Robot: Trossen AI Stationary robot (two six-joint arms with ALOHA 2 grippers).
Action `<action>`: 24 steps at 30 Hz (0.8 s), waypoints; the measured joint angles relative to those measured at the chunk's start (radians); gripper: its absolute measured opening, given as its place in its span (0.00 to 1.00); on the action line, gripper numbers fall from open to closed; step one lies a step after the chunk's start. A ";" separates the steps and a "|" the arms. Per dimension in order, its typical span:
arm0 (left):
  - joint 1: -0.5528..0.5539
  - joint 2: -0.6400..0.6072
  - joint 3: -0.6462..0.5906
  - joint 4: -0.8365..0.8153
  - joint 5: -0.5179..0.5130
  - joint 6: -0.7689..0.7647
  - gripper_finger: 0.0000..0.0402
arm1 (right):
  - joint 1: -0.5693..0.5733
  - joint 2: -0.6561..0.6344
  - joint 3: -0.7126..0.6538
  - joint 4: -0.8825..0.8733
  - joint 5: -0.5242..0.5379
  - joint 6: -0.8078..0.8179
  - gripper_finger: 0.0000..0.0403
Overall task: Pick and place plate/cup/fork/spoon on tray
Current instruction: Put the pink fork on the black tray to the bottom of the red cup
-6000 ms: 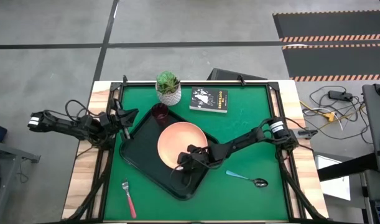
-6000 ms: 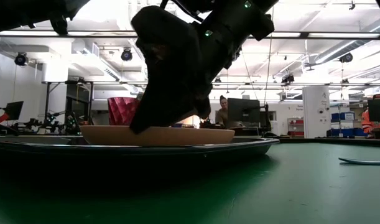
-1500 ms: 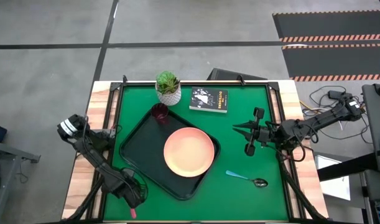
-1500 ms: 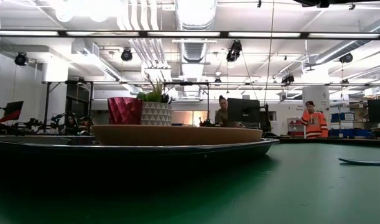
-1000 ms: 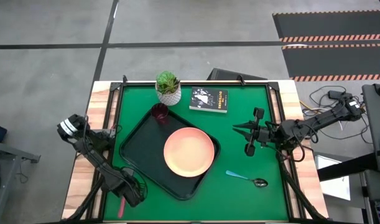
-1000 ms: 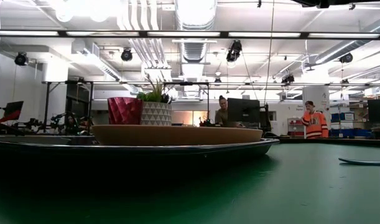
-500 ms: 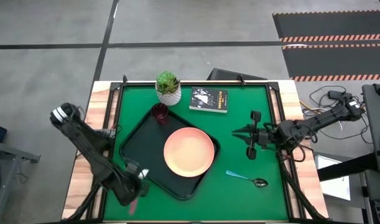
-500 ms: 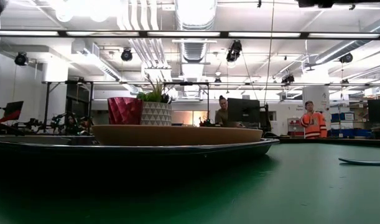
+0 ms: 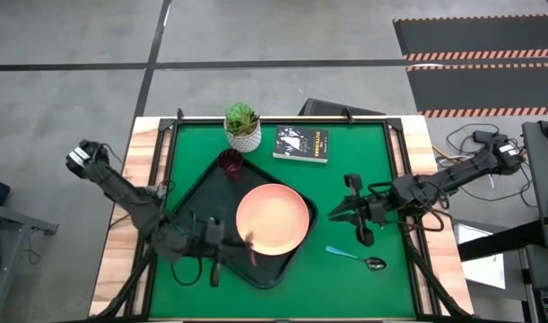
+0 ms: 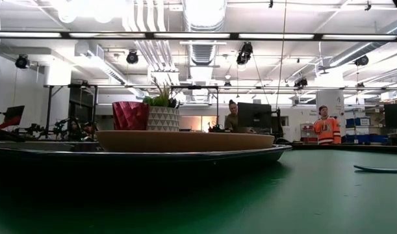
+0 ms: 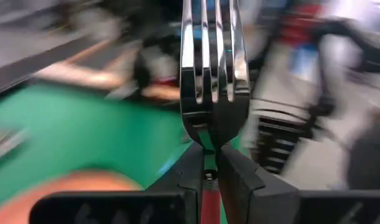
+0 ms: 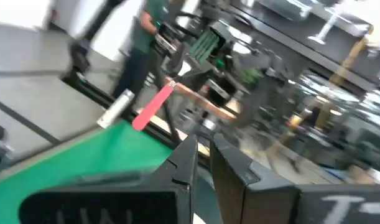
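Carrying the fork (image 11: 206, 74), my left gripper (image 9: 227, 252) sits over the near edge of the tray (image 9: 193, 197), fingers clamped on the pink handle, tines pointing forward in the wrist view. From above, the handle shows as a pink sliver just beside the plate (image 9: 272, 220), possibly over its rim; I cannot tell which. Plate and cup (image 9: 230, 161) are already on the tray. The spoon (image 9: 354, 257) lies on the mat, well apart from the tray.

My right gripper (image 9: 343, 213) hovers over the mat right of the tray, behind the spoon, fingers together, holding nothing.

Risks as I judge them:
- Grip is near the neck end of a thin handle; the fork could pivot or slip if I swing fast.
- Releasing over the plate rim would leave the fork tilted or let it slide off onto the mat.
- Free tray floor near the plate is narrow; a careless descent could nudge the plate.
- The right arm is near; both reaching inward could crowd each other.
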 joint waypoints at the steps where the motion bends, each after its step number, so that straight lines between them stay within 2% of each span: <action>1: 0.020 0.007 -0.015 0.061 0.096 0.070 0.04 | -0.007 0.027 0.011 0.013 -0.051 0.008 0.08; 3: 0.064 0.025 -0.039 0.145 0.246 0.149 0.04 | -0.025 0.080 0.035 0.039 -0.158 0.039 0.08; 4: 0.083 0.032 -0.047 0.165 0.286 0.162 0.04 | -0.034 0.108 0.047 0.046 -0.200 0.058 0.08; 6: 0.120 0.045 -0.057 0.176 0.305 0.161 0.04 | -0.054 0.164 0.080 0.049 -0.238 0.092 0.08; 11: 0.205 0.114 -0.101 0.271 0.296 0.141 0.04 | -0.102 0.303 0.155 0.049 -0.259 0.175 0.08; 16: 0.245 0.183 -0.104 0.313 0.372 0.134 0.04 | -0.153 0.414 0.199 0.122 -0.454 0.273 0.10; 20: 0.250 0.250 -0.104 0.398 0.518 0.153 0.04 | -0.191 0.469 0.213 0.173 -0.505 0.354 0.16; 24: 0.252 0.314 -0.102 0.488 0.550 0.185 0.04 | -0.204 0.537 0.232 0.217 -0.518 0.401 0.27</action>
